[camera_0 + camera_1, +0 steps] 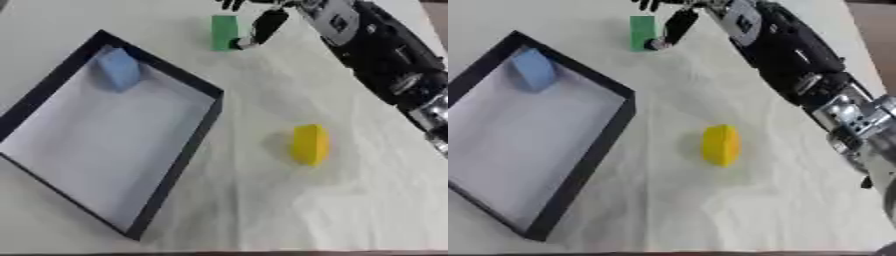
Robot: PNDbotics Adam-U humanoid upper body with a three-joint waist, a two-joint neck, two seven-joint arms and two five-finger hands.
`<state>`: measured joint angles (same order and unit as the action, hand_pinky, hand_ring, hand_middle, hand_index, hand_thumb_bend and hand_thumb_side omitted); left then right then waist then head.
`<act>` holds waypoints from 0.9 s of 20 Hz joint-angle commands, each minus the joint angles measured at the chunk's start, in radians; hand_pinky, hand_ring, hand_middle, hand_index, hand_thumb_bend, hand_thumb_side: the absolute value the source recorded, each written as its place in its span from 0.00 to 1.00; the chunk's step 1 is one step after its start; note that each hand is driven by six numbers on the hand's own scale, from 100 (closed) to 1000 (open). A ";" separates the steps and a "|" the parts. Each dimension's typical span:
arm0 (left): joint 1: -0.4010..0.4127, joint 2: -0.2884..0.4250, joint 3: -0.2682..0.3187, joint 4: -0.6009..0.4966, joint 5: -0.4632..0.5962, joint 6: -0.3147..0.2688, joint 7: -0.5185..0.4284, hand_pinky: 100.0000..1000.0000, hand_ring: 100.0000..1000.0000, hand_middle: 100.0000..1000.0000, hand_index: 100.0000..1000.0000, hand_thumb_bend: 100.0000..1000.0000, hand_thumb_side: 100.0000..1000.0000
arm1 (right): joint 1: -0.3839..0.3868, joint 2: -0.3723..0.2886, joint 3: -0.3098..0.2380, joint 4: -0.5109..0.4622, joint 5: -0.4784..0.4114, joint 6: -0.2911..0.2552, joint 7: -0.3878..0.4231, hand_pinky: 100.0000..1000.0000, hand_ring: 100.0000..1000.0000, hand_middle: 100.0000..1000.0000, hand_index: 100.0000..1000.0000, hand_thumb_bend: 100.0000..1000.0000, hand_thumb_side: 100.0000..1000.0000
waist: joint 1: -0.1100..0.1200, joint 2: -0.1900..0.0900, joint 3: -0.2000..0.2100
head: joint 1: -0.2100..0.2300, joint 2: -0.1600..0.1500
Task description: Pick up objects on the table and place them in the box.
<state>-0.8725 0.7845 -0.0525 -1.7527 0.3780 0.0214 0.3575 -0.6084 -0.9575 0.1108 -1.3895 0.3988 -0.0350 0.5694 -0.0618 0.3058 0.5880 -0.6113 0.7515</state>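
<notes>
Green block (224, 32): upright, long axis vertical, just left of the thumb.
Right hand (262, 22): fingers spread, empty, nearest.
Left hand: unseen.

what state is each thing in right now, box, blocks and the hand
box: open, no lid, on the table
blue block: inside the box, in its far corner
green block: upright on the table, outside the box, the thumb beside it
yellow block: on the table, outside the box, untouched
right hand: reaching at the green block, fingers mostly cut off by the top edge
left hand: not in view
</notes>
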 commanded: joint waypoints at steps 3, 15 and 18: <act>-0.016 0.041 0.011 -0.013 0.001 -0.004 0.000 0.83 0.69 0.78 0.81 0.08 0.48 | -0.017 -0.059 -0.030 -0.015 -0.006 0.005 -0.037 1.00 0.87 0.85 0.99 0.35 0.25 | -0.005 0.000 0.002 | -0.010 -0.021; -0.022 0.042 0.013 -0.016 0.001 -0.006 0.000 0.83 0.69 0.78 0.81 0.07 0.49 | -0.006 -0.080 -0.045 -0.014 -0.005 0.002 -0.050 1.00 0.88 0.86 0.99 0.34 0.24 | -0.015 0.025 0.021 | -0.023 -0.032; -0.023 0.042 0.014 -0.016 0.002 -0.007 0.001 0.83 0.69 0.78 0.81 0.07 0.49 | -0.006 -0.077 -0.046 -0.007 -0.001 0.001 -0.046 1.00 0.88 0.86 0.99 0.34 0.24 | -0.018 0.030 0.026 | -0.022 -0.032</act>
<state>-0.8775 0.7845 -0.0523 -1.7580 0.3781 0.0183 0.3576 -0.6056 -0.9925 0.0806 -1.3924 0.3960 -0.0338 0.5201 -0.0747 0.3407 0.6122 -0.6298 0.7340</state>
